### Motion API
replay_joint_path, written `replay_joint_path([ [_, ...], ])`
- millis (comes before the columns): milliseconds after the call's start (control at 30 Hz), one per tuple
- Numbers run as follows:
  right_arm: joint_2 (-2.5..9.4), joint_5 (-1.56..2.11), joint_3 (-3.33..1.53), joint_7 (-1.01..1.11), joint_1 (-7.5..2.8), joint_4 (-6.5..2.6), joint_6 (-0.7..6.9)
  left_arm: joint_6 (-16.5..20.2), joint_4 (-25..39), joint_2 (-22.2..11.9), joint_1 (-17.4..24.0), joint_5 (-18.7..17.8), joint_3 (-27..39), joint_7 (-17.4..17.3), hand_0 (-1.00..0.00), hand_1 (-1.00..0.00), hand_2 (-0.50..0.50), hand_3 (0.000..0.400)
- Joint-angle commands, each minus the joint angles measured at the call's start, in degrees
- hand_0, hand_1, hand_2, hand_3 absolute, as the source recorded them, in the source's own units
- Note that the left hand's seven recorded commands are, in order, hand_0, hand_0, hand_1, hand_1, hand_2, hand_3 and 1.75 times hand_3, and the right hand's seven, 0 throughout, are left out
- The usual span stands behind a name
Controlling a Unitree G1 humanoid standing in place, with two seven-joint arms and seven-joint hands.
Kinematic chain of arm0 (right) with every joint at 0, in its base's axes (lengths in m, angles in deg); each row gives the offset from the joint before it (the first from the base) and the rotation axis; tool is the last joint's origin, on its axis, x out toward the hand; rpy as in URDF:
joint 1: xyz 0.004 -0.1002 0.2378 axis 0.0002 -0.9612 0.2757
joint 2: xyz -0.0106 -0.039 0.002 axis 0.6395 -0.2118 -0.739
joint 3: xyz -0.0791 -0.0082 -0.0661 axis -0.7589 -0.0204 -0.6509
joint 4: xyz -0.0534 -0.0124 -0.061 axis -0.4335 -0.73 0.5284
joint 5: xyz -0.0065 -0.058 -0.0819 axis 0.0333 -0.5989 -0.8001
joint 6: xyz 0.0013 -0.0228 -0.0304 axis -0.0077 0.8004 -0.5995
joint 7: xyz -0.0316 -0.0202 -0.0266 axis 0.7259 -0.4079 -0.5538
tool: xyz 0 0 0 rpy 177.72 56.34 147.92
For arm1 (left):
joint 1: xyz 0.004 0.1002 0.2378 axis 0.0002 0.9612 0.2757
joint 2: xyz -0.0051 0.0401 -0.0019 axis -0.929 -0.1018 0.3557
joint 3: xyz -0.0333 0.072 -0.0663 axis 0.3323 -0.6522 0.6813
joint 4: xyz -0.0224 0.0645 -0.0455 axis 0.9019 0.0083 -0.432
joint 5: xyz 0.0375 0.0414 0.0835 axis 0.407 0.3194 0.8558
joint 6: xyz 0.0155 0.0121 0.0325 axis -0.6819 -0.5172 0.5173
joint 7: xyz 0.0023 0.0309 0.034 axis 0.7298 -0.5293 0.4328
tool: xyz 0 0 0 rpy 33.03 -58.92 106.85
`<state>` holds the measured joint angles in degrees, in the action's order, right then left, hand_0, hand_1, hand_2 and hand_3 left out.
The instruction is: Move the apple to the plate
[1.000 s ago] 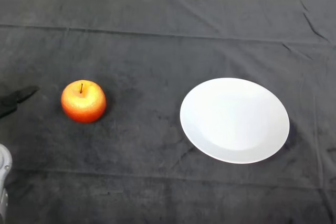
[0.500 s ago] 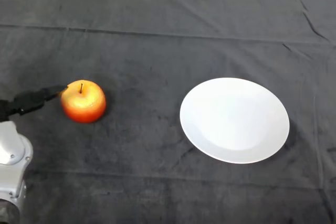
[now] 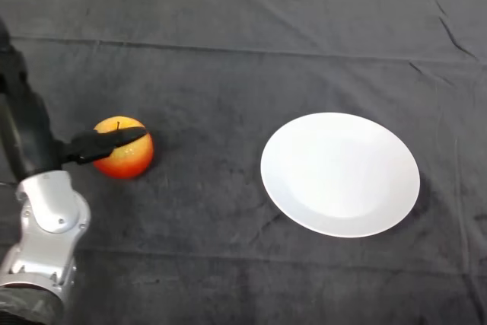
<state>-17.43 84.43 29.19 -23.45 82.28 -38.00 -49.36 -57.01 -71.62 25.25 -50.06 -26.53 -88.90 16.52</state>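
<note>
A red and yellow apple (image 3: 129,154) sits on the dark cloth at the left. A white plate (image 3: 340,173) lies to its right, empty, well apart from the apple. My left hand (image 3: 34,138) has come in from the lower left and stands just left of the apple. Its fingers are straight and open. One black finger (image 3: 106,141) reaches over the apple's top left. The rest of the hand rises toward the left edge of the view.
The dark cloth (image 3: 228,66) covers the whole table, with a fold line running across the far part. My silver-grey forearm (image 3: 46,234) fills the lower left corner.
My left hand has moved up and right from the left edge to the apple; a finger now lies over the apple's top. The apple and plate have not moved.
</note>
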Motion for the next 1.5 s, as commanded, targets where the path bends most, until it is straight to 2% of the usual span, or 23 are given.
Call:
replay_joint_path([
  [33, 0.01, 0.53, 0.72, -0.22, -0.40, 1.38, -0.20, 0.33, -1.45, 0.67, -4.01, 1.39, -1.14, -0.49, 0.00, 0.00, 0.00, 0.000],
  [400, 0.02, 0.55, 0.70, -0.27, -0.41, 1.42, -0.18, -1.02, -9.11, 2.42, -6.68, 0.91, -6.10, -1.82, 0.00, 0.00, 0.00, 0.000],
  [800, -0.03, 0.59, 0.72, -0.23, -0.38, 1.31, -0.19, -3.01, -18.15, 0.47, -9.41, -0.68, -6.45, -6.44, 0.00, 0.00, 0.00, 0.000],
  [1433, -0.14, 0.65, 0.78, -0.08, -0.30, 1.03, -0.24, -2.45, -26.65, 0.86, -12.29, -0.56, -5.34, -6.64, -0.01, 0.00, -0.01, 0.005],
  [1467, -0.14, 0.65, 0.78, -0.07, -0.30, 1.01, -0.25, -2.39, -26.94, 0.94, -12.39, -0.52, -5.34, -6.68, -0.68, 0.00, -0.34, 0.271],
  [1500, -0.15, 0.66, 0.78, -0.06, -0.29, 1.00, -0.25, -2.36, -27.14, 1.00, -12.45, -0.49, -5.34, -6.71, -0.79, 0.00, -0.39, 0.315],
])
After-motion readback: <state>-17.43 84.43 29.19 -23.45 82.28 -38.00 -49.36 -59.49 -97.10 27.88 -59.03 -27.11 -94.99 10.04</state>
